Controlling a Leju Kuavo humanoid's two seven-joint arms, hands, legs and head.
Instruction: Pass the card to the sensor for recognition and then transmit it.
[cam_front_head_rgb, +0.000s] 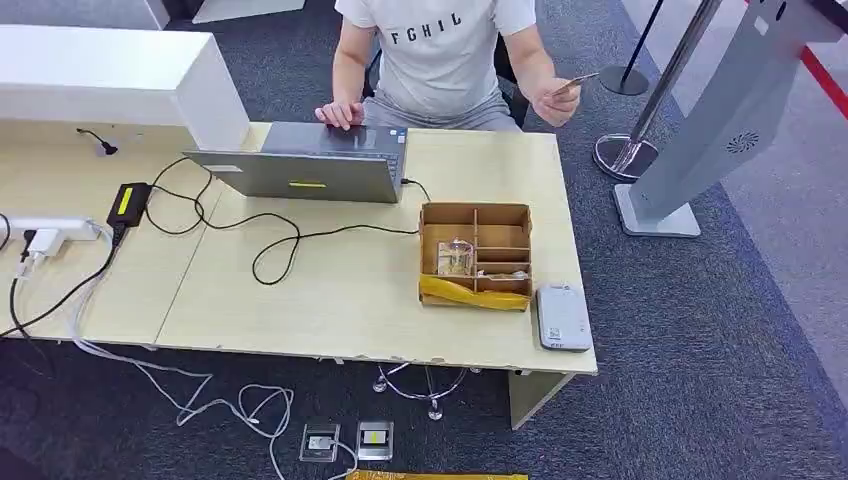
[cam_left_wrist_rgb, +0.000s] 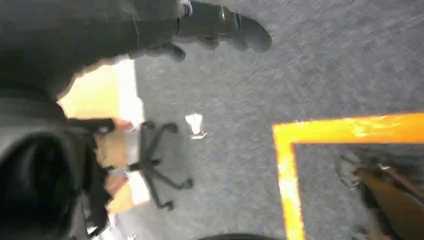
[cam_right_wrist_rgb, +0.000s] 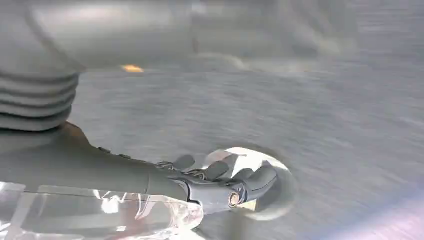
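While the card (cam_front_head_rgb: 574, 82) sits raised in a seated person's hand (cam_front_head_rgb: 562, 100) beyond the desk (cam_front_head_rgb: 330, 290), presumably offered for handover, the white card reader (cam_front_head_rgb: 563, 316) waits at the near desk edge; left hand (cam_left_wrist_rgb: 220, 27) and right hand (cam_right_wrist_rgb: 220, 182) hang low, fingers open, holding nothing.

A light wooden desk (cam_front_head_rgb: 350, 290) is carrying an open laptop (cam_front_head_rgb: 300, 165) at its far edge. A cardboard divider box (cam_front_head_rgb: 475, 255) is sitting near the right end, with a white card reader (cam_front_head_rgb: 563, 316) lying just beside it. A black cable (cam_front_head_rgb: 280, 240) and a power strip (cam_front_head_rgb: 45, 232) are resting toward the left.
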